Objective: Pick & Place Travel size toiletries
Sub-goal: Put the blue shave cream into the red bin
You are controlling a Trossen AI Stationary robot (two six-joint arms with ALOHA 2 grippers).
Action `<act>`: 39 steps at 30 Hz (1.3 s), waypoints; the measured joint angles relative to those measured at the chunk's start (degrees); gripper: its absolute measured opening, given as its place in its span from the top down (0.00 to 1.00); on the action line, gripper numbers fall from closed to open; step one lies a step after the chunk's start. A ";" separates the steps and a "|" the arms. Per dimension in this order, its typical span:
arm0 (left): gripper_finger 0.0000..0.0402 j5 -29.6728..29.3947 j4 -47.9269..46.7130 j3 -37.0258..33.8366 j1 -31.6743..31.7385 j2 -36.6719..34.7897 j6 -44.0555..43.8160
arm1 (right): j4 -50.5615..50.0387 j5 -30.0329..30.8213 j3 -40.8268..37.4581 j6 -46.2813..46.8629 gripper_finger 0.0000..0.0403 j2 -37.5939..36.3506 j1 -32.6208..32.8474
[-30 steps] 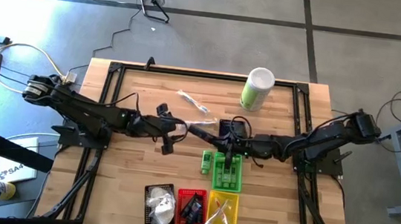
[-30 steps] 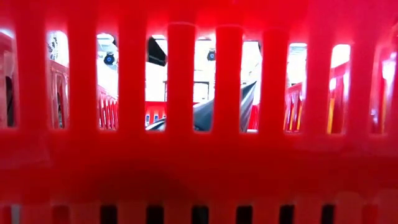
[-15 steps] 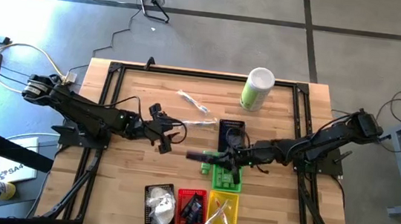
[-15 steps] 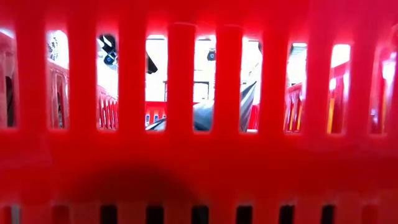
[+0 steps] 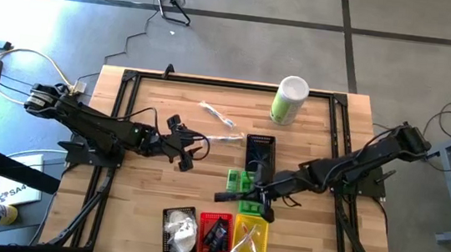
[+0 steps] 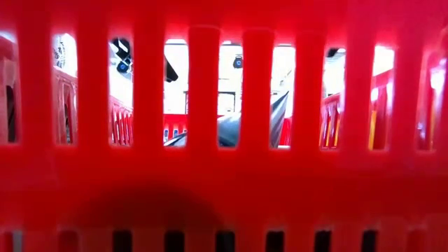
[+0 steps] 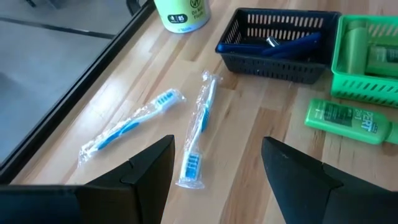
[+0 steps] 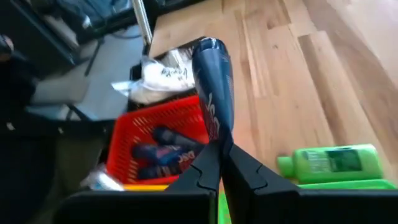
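Observation:
My right gripper point(image 5: 245, 197) is shut on a dark blue tube point(image 8: 213, 81) and hovers over the near end of the green basket point(image 5: 253, 203), just behind the red basket point(image 8: 149, 134), which holds more blue tubes. A green bottle point(image 5: 232, 180) lies on the table beside the green basket. My left gripper point(image 7: 217, 168) stands open above the table left of centre. In the left wrist view, two clear-wrapped toothbrushes point(image 7: 198, 134) lie flat on the wood ahead of it. My right gripper pinches the tube's flat crimped end point(image 8: 222, 144) between its two fingers. The fingers come from the table's right, slanting down. The tube sticks out ahead of them toward the table's left, lifted clear of the baskets and the table.
A dark basket point(image 7: 277, 43) holding a blue tube stands behind the green one. A black basket point(image 5: 179, 232) with white pouches and a yellow basket point(image 5: 251, 238) flank the red one at the near edge. A tall green-and-white canister point(image 5: 289, 99) stands at the far edge.
My right gripper has carried the blue tube from over the dark basket toward the near edge, past the green basket. It has also tipped up toward level and swung, so the tube now points toward the table's left.

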 joint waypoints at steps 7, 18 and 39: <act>0.42 -2.62 0.05 0.00 0.00 0.00 0.25 | -1.32 -7.60 0.89 -5.80 0.99 1.07 0.02; 0.42 -7.15 0.29 0.00 0.00 0.00 0.07 | -1.10 -12.83 5.53 -10.91 0.99 10.64 -0.02; 0.42 -6.82 0.26 0.00 0.00 0.04 0.03 | -15.04 -22.76 23.22 -26.87 0.99 25.63 -0.02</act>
